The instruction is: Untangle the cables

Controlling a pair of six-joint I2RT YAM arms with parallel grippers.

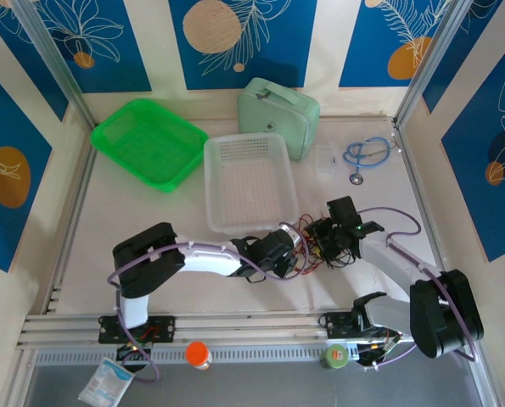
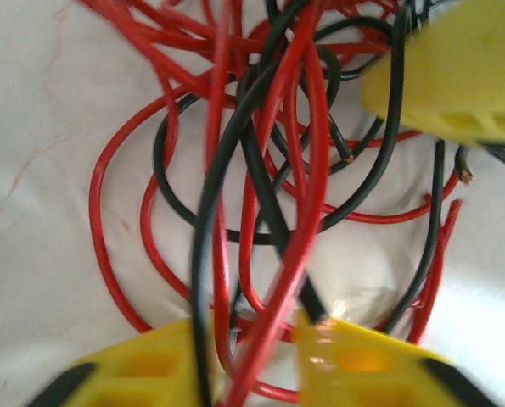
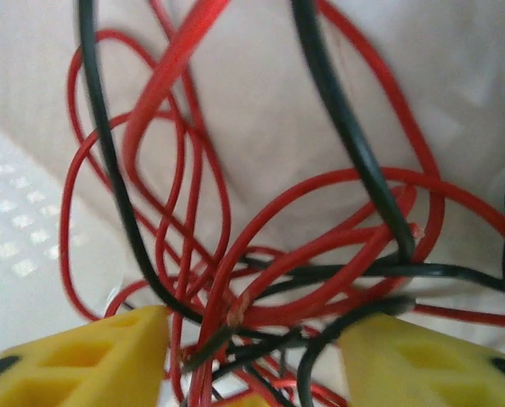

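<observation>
Top external: white basket (image 1: 250, 182) sits just behind the tangled cables (image 1: 313, 259).

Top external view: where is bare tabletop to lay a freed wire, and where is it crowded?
Free: table between green basket and left arm; strip between stethoscope and right arm. Crowded: red and black wires beside white basket, around left gripper and right gripper.
</observation>
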